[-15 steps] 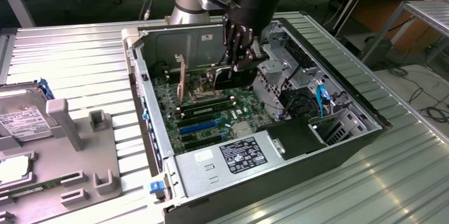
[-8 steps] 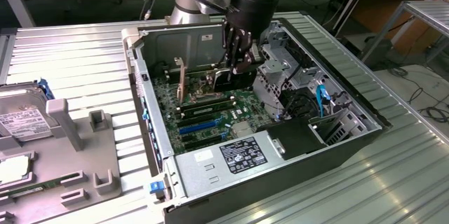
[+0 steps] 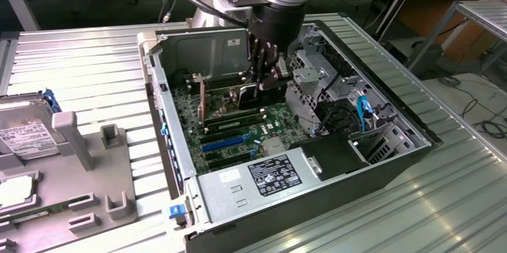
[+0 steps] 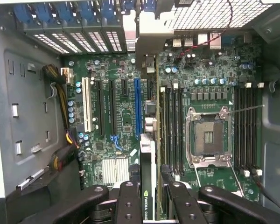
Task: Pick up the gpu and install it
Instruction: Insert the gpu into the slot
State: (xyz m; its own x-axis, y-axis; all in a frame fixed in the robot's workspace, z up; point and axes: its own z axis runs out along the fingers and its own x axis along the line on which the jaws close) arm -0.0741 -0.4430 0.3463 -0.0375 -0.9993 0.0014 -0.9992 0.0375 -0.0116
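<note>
Tool: the tool (image 3: 266, 73) (image 4: 151, 203) reaches down into the open computer case (image 3: 170, 146) in the middle of the exterior frame, its fingers (image 4: 129, 200) opening around the gpu.
Gpu: the gpu (image 3: 252, 95) (image 4: 148, 186) stands edge-on between the fingers, over the motherboard (image 4: 123, 116), with its pale end bracket (image 4: 147, 30) toward the row of rear slot covers.
Slot: a long blue slot (image 4: 137, 107) runs just beside the card's edge, and the memory slots (image 4: 170, 126) lie on its other side. I cannot tell whether the card's lower edge touches the board.
Elsewhere: a hard drive (image 3: 28, 134) sits in a grey tray on the ribbed desk (image 3: 87, 69) at the left edge of the exterior frame, well apart from the case.
Risk, alignment: the card looks offset from the blue slot. Pressing down from there would likely drive its edge onto the board or the memory slots.
Risk, bracket: the end bracket could catch on the rear frame and tip the card.
Risk, grip: a hold on one end of a thin card may let it pivot or slip under seating force.
</note>
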